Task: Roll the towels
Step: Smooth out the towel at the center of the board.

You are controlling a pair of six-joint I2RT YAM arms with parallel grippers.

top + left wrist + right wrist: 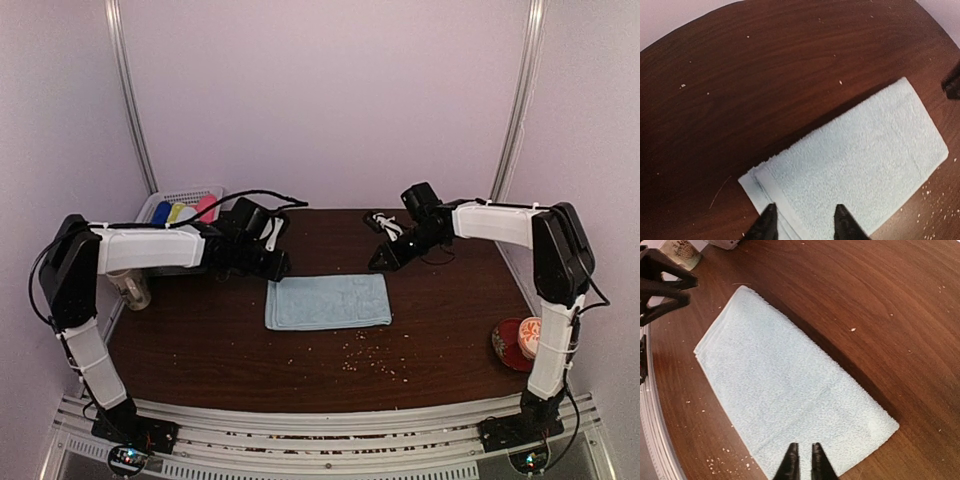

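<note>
So, towel [328, 301] lies flat mid-frame on the tabletop [450, 340] (not yet rolled); left tool [805, 225] spread over its hemmed short edge, likely to pinch and start the roll, right tool [803, 462] nearly clenched, empty, by the opposite end.

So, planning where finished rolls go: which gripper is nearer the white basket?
Left. The left gripper hovers just right of the basket; the right gripper is farther off, past the towel's far-right corner.
</note>
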